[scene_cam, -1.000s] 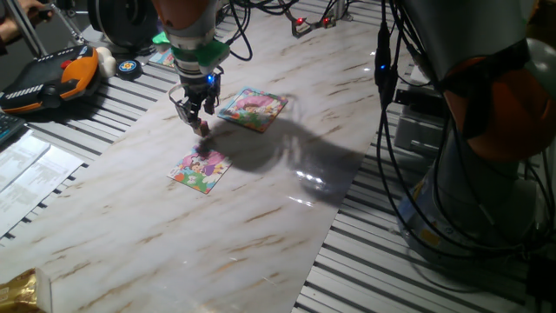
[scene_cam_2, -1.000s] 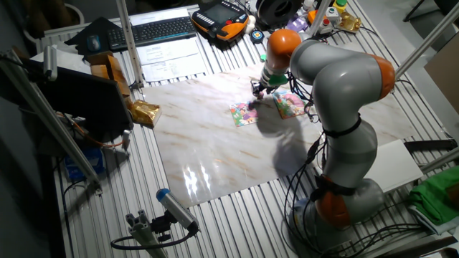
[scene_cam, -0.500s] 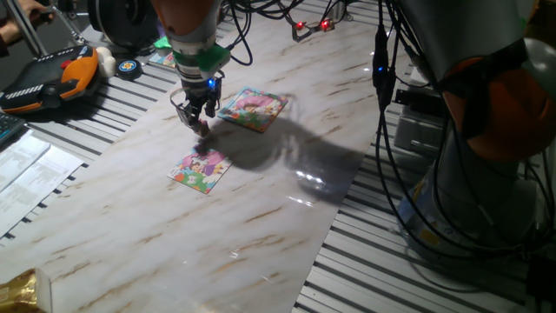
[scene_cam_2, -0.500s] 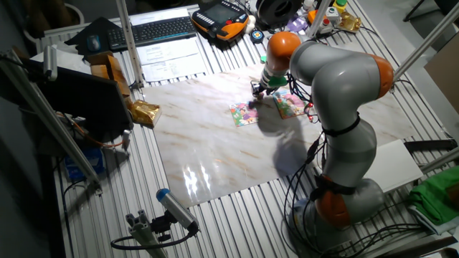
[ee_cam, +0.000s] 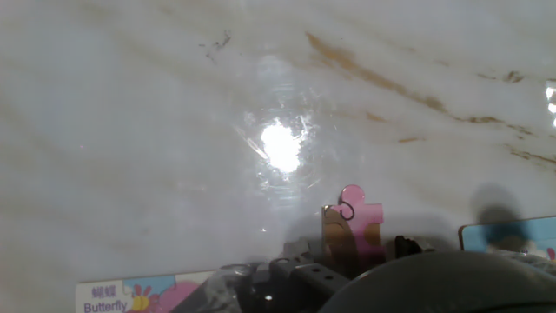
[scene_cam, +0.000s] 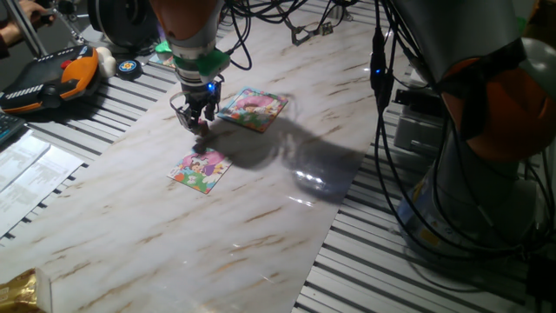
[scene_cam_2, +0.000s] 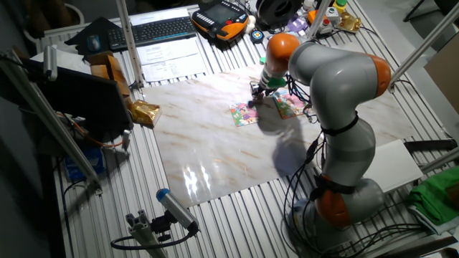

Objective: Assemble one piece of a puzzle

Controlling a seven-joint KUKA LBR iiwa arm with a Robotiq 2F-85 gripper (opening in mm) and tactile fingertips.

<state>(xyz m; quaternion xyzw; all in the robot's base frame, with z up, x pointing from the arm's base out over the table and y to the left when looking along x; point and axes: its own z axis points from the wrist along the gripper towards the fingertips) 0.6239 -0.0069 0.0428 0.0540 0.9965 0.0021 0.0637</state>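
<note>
A glossy marble-patterned sheet (scene_cam: 261, 200) is covering the middle of a ribbed metal table (scene_cam_2: 215, 215), and lamp glare is bouncing off it in both fixed views and as a bright spot in the hand view. Around the sheet, clutter is crowding the edges: an orange and black pendant (scene_cam: 52, 78), a keyboard (scene_cam_2: 161, 29) with printed papers (scene_cam_2: 168, 54) beside it, and a crumpled gold foil bag (scene_cam_2: 143, 112). The gripper (scene_cam: 196, 123) is hanging below the arm's green collar, above the sheet between the two boards, and it is pinching the piece (scene_cam: 202, 127) at its fingertips, clear of the surface. The puzzle (scene_cam: 200, 169) is lying flat just below and in front of it, a small square of pink, green, yellow and blue, while the larger board (scene_cam: 252, 109) is lying tilted just beyond the gripper. The other fixed view is showing the whole grey and orange arm (scene_cam_2: 337, 93) bending over the table, yet there the piece is too small to make out. The hand view alone is showing the piece (ee_cam: 352, 228) closely: a chunky shape with a rounded knob, pink print on one face and tan cardboard beside it (a thin dark curl is drawn on the pink), with a puzzle edge (ee_cam: 139, 294) reading "Butterfly" at the bottom.
</note>
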